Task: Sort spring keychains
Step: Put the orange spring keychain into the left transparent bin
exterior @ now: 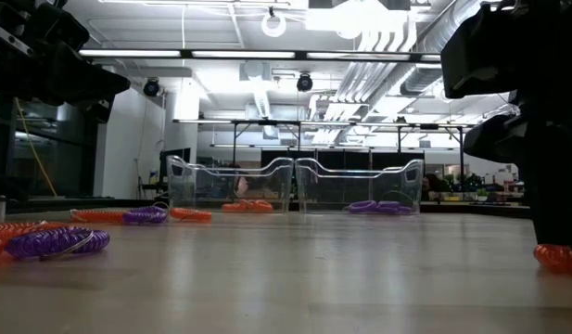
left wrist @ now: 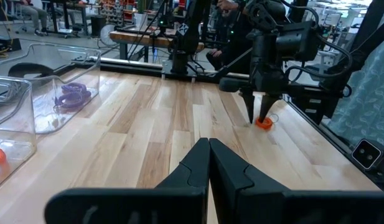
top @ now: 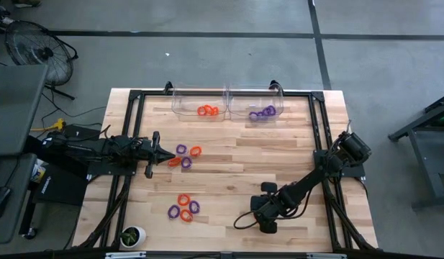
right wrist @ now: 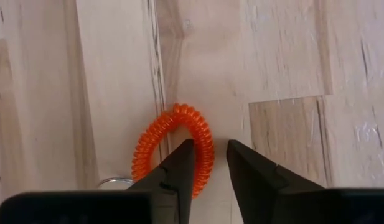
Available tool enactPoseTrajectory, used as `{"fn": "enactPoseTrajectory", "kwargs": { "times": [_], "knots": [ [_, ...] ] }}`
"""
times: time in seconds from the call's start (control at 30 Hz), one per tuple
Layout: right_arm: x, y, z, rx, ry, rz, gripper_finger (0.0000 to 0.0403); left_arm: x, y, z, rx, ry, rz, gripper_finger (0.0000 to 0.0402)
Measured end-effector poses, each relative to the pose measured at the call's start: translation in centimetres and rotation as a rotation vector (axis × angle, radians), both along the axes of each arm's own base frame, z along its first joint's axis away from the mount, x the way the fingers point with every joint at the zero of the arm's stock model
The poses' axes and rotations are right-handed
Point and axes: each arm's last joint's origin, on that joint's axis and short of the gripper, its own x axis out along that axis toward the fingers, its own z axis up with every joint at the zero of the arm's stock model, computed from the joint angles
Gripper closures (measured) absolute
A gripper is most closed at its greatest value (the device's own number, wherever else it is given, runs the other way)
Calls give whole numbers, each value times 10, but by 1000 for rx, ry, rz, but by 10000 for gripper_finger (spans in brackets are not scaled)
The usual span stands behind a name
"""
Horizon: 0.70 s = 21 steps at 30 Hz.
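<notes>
At the left of the high view the left gripper lay low over the table, pointing toward a middle cluster of spring keychains; its own wrist view showed the fingers pressed together with nothing between them. Just below it, in the lower left of the frame, sat a second cluster of orange and purple loops. Along the top edge stood two clear bins: the left bin held orange coils, the right bin purple ones.

Lower right of centre, the right gripper stood over a lone orange keychain. Its fingers were slightly parted, one tip overlapping the coil's rim and the other on bare wood, so nothing was gripped yet.

These loops looked light, soft and springy. They would likely squash and could flick away under a pinch, so taking one strand of the ring between the tips seemed the surest hold.

Open tabletop lay between this coil and the bins, leaving a free path. The black frame rail at the right and the bin walls were the edges to clear.
</notes>
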Motion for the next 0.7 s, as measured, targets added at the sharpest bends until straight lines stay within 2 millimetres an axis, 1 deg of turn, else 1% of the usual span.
{"fn": "enactPoseTrajectory", "kwargs": {
  "times": [0.13,0.37,0.57,0.7],
  "knots": [
    [-1,-1,0,-10,4,-1,330,0,0,0,0,0,0,401],
    [-1,-1,0,-13,4,-3,391,0,0,0,0,0,0,401],
    [0,-1,0,-15,-3,-7,395,0,0,0,0,0,0,401],
    [1,-1,6,-23,-27,-15,398,0,0,0,0,0,0,401]
  ]
}}
